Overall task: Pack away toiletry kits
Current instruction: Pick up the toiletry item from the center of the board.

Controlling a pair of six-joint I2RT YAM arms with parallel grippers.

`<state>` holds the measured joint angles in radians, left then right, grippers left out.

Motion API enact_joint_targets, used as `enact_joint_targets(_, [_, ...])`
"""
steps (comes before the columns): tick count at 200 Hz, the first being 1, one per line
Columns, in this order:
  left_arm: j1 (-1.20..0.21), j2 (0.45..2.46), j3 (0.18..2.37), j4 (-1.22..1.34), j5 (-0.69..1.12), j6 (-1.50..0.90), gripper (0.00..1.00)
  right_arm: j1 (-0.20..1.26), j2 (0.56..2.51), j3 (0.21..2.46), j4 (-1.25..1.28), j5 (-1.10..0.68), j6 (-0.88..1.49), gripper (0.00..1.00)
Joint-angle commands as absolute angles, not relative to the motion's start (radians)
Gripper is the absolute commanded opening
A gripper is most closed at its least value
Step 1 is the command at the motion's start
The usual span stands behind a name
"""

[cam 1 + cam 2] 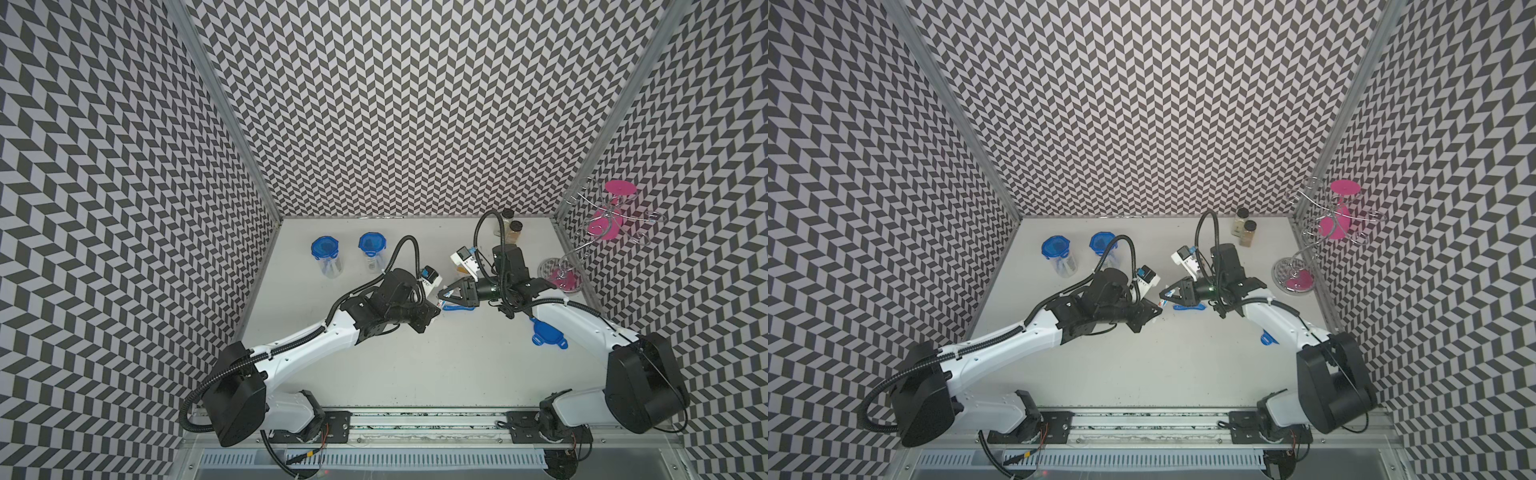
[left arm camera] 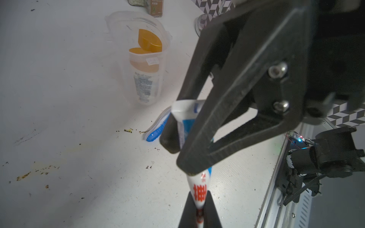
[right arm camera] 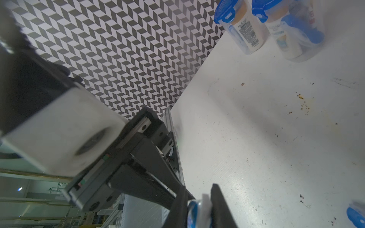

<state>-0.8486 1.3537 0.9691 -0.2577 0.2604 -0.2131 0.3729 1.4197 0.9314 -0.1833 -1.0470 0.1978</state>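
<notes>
Handing over, it seems: both grippers pinch 1 toothpaste tube (image 2: 185,126) above the middle of the table (image 2: 59,98), left gripper (image 2: 199,199) on its narrow end, right gripper (image 2: 180,156) on its flat end. Next, 1 grip should release so it can drop into the open cup (image 2: 146,83) nearby.
</notes>
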Motion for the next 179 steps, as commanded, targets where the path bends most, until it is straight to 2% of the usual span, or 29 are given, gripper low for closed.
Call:
enact_joint_targets(1, [-0.850,1.362,1.006,-0.229,0.237,-0.229,0.23,0.373,1.407,0.983,-0.195,-0.987,0.151,0.00])
enact_joint_targets(42, [-0.801,1.341,1.002,-0.200,0.256,-0.286,0.63,0.346,1.383,1.144,-0.300,-0.685,0.099,0.00])
enact_joint_targets(65, [-0.741,1.310,0.951,-0.152,0.295,-0.331,0.78,0.337,1.358,1.175,-0.234,-0.460,0.100,0.00])
enact_joint_targets(85, [-0.723,1.314,0.948,-0.180,0.291,-0.320,0.81,0.333,1.383,1.218,-0.213,-0.315,0.094,0.00])
enact_joint_targets(120, [-0.723,1.334,0.963,-0.238,0.246,-0.283,0.81,0.334,1.467,1.291,-0.240,-0.190,0.053,0.00])
enact_joint_targets(179, [-0.724,1.370,0.989,-0.242,0.238,-0.276,0.81,0.334,1.499,1.273,-0.197,-0.127,0.031,0.00])
